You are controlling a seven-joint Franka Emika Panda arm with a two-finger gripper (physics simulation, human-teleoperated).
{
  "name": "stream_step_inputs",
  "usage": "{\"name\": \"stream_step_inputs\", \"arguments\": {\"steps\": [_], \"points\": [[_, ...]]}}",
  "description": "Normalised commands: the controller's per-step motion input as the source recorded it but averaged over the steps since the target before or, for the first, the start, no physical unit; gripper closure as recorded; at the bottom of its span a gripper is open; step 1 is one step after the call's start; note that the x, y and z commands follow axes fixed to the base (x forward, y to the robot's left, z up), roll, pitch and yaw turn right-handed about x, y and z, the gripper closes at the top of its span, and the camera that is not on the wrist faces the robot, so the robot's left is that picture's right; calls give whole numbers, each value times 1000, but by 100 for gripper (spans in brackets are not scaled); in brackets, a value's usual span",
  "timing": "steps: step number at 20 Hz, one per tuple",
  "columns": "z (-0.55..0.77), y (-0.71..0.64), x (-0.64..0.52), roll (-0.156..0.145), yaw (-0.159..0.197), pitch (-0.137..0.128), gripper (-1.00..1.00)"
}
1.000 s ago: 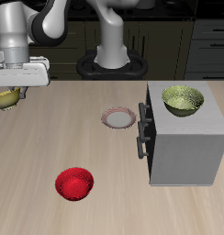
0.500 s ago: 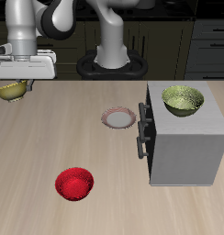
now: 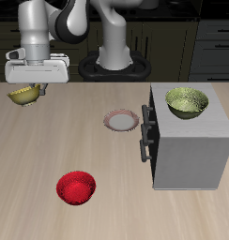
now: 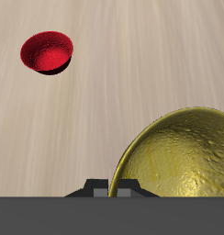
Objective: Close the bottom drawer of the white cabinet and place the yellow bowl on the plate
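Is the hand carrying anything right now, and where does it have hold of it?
Yes: the hand carries the yellow bowl above the table, gripped at its rim.

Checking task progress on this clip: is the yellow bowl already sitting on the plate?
No. The yellow bowl hangs from the gripper above the table, well away from the plate, which lies bare beside the white cabinet.
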Motion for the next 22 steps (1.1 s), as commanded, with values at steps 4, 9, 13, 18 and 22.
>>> {"name": "stream_step_inputs", "arguments": {"steps": [4,9,13,18,22], "points": [[-39,203,-15,-64,-69,6,100],[-238,180,-57,-29,-25,26,100],[-157,81,-94,-113,34,-44,100],[322,112,-41,-11,-72,-84,100],[45,883,87,47,-21,-21,100]]}}
